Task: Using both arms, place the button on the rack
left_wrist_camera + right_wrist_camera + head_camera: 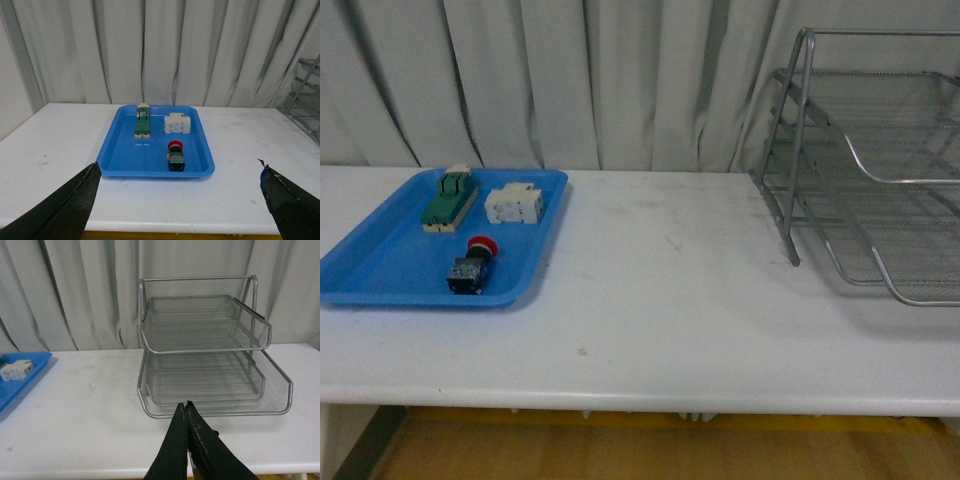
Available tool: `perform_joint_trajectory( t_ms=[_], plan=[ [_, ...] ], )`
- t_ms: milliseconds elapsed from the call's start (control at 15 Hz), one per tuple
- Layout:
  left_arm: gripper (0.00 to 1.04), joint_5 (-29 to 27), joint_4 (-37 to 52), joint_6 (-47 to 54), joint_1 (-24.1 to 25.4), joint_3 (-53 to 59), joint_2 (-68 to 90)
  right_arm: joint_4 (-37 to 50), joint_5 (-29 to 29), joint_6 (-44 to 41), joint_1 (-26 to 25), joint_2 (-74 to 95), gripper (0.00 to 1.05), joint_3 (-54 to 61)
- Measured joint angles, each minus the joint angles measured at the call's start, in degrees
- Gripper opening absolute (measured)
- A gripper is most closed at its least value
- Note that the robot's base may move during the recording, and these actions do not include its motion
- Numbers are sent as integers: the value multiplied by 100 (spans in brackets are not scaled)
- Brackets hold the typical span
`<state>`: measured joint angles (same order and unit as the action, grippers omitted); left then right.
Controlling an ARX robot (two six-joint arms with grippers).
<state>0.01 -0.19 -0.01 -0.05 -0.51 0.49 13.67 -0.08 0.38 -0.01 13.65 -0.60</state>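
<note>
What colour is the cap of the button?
The button has a red cap; clearest in left wrist view.

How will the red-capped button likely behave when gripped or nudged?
The button looks like rigid plastic, so probably stiff and light. Its blocky body should resist rolling; the round cap looks harder to pinch. It might slide on the smooth blue tray.

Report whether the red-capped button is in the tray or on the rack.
In the blue plastic tray: the red-capped black-and-blue button lies on its floor; the silver wire-mesh rack looks empty.
</note>
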Motion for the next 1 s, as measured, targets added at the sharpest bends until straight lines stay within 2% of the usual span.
perform_joint_trajectory(
  t_ms=[267,400,667,733,1000],
  plan=[
    [98,0,0,0,0,0,0,-376,0,-2,0,-376,2,0],
    [98,-4,0,0,0,0,0,-1379,2,-4,0,-1305,2,-4],
    [98,0,0,0,0,0,0,-1388,7,-4,0,-1342,2,-2],
    [98,0,2,0,0,0,0,-1386,7,-11,0,-1344,9,-2],
    [98,0,2,0,0,0,0,-1386,7,-11,0,-1344,62,-4]
  ],
)
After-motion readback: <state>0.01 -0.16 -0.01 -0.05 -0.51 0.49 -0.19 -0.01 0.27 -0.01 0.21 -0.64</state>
